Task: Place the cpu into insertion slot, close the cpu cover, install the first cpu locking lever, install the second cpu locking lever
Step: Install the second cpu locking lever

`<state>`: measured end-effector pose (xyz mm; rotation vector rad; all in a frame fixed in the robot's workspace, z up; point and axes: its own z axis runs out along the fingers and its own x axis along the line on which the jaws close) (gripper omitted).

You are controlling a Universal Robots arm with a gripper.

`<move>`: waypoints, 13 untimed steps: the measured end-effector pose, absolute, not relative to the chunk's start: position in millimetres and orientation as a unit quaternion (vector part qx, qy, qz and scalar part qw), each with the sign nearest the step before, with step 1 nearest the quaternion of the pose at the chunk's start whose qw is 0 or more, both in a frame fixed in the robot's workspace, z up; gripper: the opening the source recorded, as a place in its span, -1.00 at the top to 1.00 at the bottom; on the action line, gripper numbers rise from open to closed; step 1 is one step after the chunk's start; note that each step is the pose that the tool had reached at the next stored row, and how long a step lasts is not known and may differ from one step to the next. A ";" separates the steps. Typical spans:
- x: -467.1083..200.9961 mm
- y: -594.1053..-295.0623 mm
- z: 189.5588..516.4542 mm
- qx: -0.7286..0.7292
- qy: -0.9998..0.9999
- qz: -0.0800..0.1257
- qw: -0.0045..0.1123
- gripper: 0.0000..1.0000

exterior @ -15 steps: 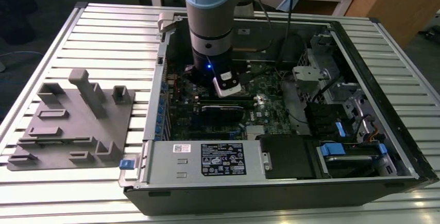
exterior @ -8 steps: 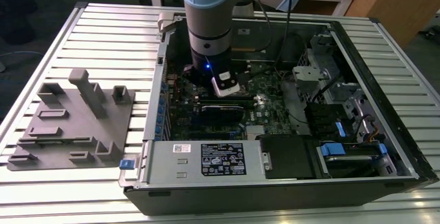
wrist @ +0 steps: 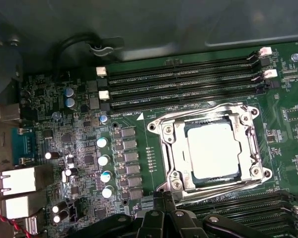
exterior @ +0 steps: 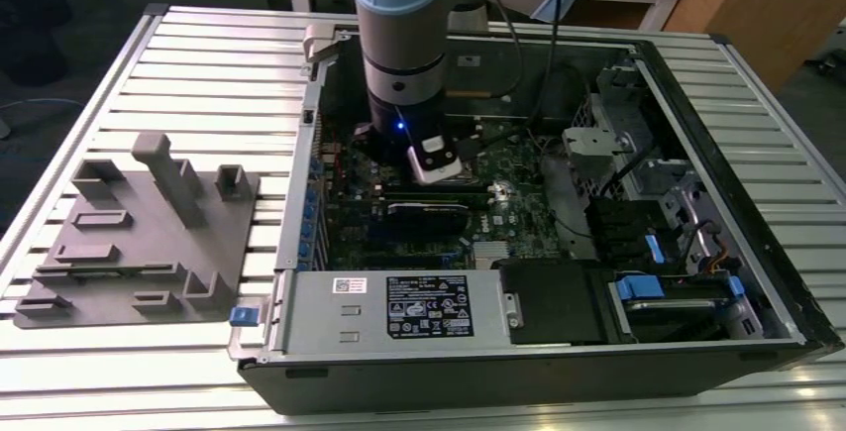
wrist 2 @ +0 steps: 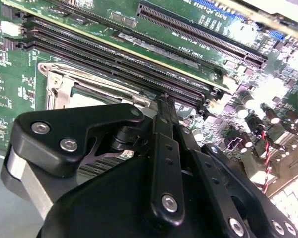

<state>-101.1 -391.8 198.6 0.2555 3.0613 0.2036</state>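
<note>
1. The cpu (wrist: 212, 149) lies in the insertion slot (wrist: 175, 148), with the cpu cover (wrist: 248, 144) closed flat around it.
2. The hand (wrist: 164, 198) hangs just beside the socket's edge, fingers pressed together, pinching nothing.
3. In the second wrist view the hand's black body (wrist 2: 139, 188) hides most of the socket.
4. In the exterior view the arm (exterior: 403, 54) hides the socket.

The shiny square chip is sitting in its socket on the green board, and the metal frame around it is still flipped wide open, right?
Not quite. The cpu does sit in the insertion slot on the green board, but the first wrist view shows the cpu cover lying flat down around it, not flipped open.
</note>
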 end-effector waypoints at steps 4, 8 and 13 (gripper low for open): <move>-99.1 -391.8 198.2 0.083 0.994 0.066 0.031 0.79; -98.9 -391.6 197.4 0.083 0.994 0.066 0.031 0.79; -98.9 -391.5 197.2 0.083 0.994 0.068 0.031 0.79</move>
